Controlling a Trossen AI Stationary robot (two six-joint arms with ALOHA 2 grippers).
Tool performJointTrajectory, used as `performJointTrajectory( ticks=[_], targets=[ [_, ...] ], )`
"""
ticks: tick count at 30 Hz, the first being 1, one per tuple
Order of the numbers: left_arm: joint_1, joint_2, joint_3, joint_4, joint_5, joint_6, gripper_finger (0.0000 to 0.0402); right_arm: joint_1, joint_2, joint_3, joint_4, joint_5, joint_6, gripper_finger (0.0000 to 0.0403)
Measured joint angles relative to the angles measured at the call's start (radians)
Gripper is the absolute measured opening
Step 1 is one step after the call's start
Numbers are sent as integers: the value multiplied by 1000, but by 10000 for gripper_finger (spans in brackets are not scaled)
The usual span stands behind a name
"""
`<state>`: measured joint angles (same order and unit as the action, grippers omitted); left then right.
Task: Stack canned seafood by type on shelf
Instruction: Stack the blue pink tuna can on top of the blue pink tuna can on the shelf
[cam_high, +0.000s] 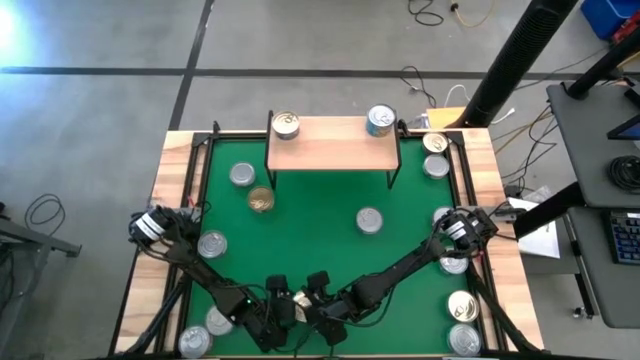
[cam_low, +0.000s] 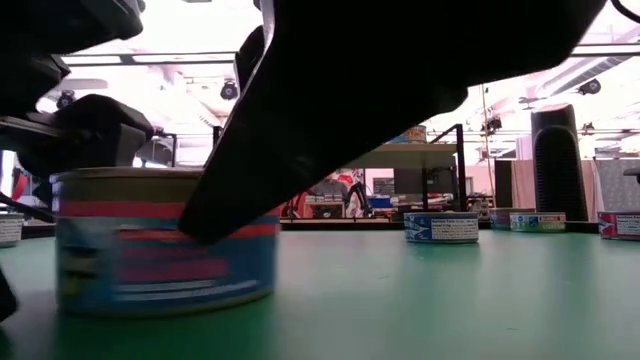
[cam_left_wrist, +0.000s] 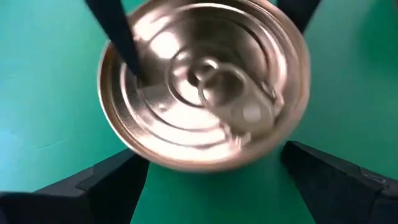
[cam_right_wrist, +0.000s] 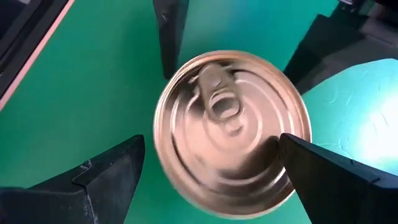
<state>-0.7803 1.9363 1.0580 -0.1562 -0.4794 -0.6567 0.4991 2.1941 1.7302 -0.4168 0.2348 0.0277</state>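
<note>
Tin (cam_right_wrist: 233, 130) nearest to you is the one that matters now. It stands upright on the green mat (cam_high: 320, 250) at the near edge of the table, approx. in the middle, with the pull tab up.

The right gripper (cam_right_wrist: 211, 143) looks down on it at a slant with its fingers spread wide, one on each side, so the tin lies between them. One finger edge seems to meet the rim, but I can't tell if it presses. Nothing is lifted.

The left gripper (cam_left_wrist: 211, 155) is just beside it, also spread wide and holding nothing. For this one the tin lies ahead of the fingertips, not between them. So the right arm is nearer and better placed; I think the grasp is for the right, and the left should give room, as the fingers of both crowd around the same tin. The tin is round, so no long axis: any closing direction works.

Farther out, other tins are scattered over the mat, e.g. a silver one (cam_high: 369, 220) mid-table and a gold one (cam_high: 261, 200) to its left.

At the far edge stands the shelf (cam_high: 335, 140), well apart from both grippers. It has a tin at the left end (cam_high: 286, 124) and a bluish tin at the right end (cam_high: 380, 121), with the middle bare. Most of the sorting is not yet done.
</note>
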Motion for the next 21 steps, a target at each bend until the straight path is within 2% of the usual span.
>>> performJointTrajectory(
  ticks=[5, 9, 11, 16, 21],
  targets=[
    [-3, 33, 2, 151, -28, 41, 360, -4, 1, 0, 0, 31, 0, 364],
    [3, 102, 12, 346, -39, 131, 359, -9, 2, -1, 0, 47, -1, 364],
    [6, 142, 30, 375, -45, 151, 359, -11, 2, -1, 1, 48, -1, 364],
    [10, 183, 110, 271, -54, 156, 359, -10, 2, -1, 0, 51, -2, 364],
    [3, 166, 160, 120, -56, 131, 359, -7, 1, 11, -2, 42, -1, 364]
  ],
)
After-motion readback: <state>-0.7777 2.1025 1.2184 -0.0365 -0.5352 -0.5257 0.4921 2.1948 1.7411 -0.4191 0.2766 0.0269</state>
